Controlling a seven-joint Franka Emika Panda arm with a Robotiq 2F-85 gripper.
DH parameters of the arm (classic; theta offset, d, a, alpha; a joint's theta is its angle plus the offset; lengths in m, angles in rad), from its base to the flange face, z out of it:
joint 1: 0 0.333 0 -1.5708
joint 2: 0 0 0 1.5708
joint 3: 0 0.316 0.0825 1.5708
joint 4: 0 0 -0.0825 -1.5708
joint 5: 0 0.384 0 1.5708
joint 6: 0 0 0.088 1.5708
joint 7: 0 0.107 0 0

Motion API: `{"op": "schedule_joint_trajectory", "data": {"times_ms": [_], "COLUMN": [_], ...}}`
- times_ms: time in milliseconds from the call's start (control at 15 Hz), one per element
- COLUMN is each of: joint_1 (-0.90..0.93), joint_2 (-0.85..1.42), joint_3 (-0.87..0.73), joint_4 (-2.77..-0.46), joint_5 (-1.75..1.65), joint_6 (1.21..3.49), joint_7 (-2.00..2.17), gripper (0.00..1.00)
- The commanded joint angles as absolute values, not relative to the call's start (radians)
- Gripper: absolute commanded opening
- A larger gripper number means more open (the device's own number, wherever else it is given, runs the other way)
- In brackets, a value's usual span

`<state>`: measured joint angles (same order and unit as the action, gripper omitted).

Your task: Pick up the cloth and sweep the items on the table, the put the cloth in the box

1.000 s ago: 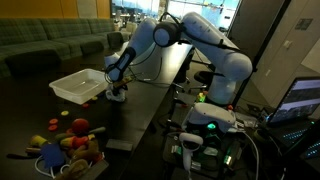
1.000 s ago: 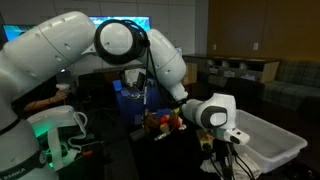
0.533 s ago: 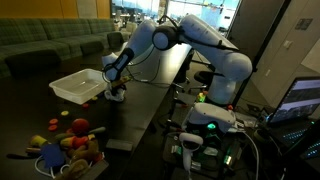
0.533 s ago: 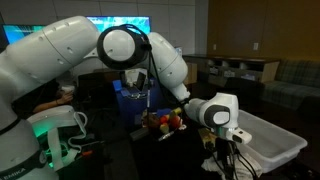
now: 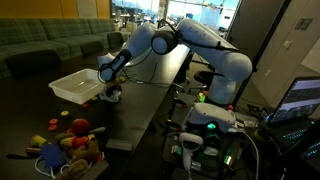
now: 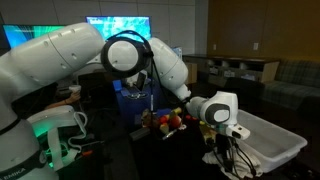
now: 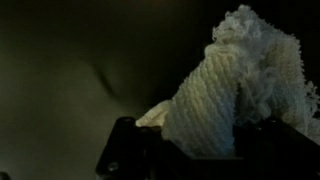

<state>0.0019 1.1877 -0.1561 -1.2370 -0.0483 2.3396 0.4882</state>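
Observation:
My gripper (image 5: 112, 90) is shut on a white knitted cloth (image 7: 225, 95), which fills the space between the fingers in the wrist view. In an exterior view the cloth (image 5: 114, 94) rests on the dark table (image 5: 150, 95), right beside the white box (image 5: 78, 85). In the other exterior view the gripper (image 6: 226, 150) hovers next to the white box (image 6: 270, 145). Colourful toy items (image 5: 65, 140) lie in a pile on the table top; they also show in the other exterior view (image 6: 165, 122).
A green sofa (image 5: 50, 45) stands behind the box. Robot base electronics with a green light (image 5: 210, 125) sit at the table's near end. A laptop (image 5: 300, 100) is at the far right.
The gripper with the cloth has shifted a little toward the white box; the arm's elbow has swung slightly. Nothing was released.

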Motion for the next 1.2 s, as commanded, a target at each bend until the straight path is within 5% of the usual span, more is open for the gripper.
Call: {"op": "schedule_joint_trajectory", "data": {"times_ms": [0, 1133], "joint_1": [0.008, 0.251], "joint_2": [1.277, 1.326], "joint_3": [-0.124, -0.011], "joint_4": [-1.111, -0.981], "joint_5": [-0.007, -0.033], "joint_6": [2.33, 2.33], "joint_7": [0.463, 0.392], "gripper": [0.01, 0.01]}}
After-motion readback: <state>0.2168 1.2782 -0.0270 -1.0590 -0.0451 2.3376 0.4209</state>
